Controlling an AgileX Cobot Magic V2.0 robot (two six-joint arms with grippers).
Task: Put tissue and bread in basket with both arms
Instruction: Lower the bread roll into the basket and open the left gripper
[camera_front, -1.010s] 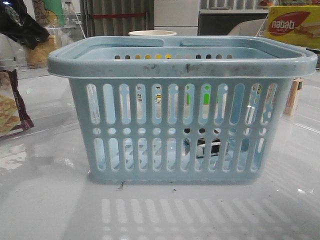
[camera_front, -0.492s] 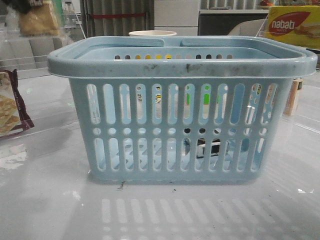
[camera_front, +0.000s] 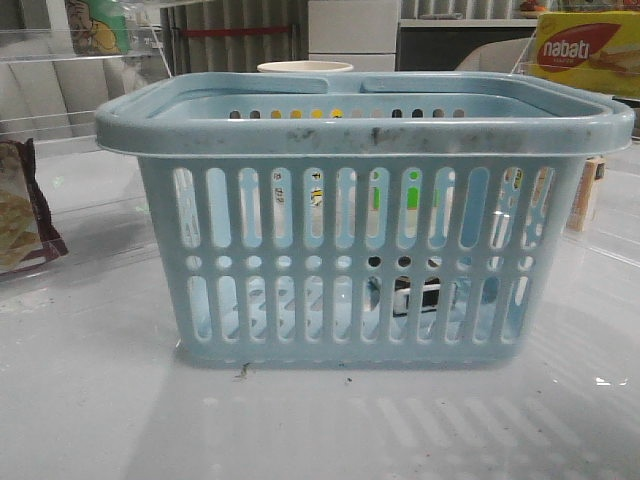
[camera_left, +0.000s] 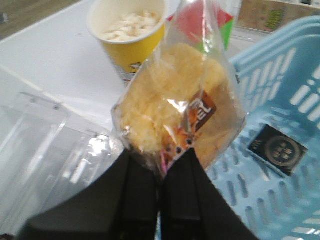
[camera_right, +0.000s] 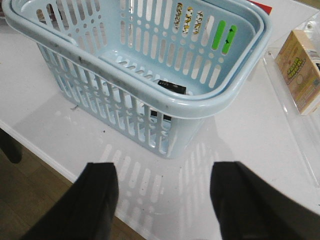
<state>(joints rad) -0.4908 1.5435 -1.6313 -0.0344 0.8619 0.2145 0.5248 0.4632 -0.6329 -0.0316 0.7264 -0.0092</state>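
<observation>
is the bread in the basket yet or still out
Out. In the left wrist view the left gripper is shut on the bread, hanging above the basket at its rim; only the tissue lies inside.

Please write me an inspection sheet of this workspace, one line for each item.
Surface: white glossy table, reflections.
Job's things: basket upright; tissue on its floor; bread held at the basket's edge.
Clutter: yellow cup, cracker bag, nabati box.
Grippers: left gripper shut on bread; right gripper open, empty.
Cables: nothing seen.
Surroundings: clear trays, shelves behind.
</observation>
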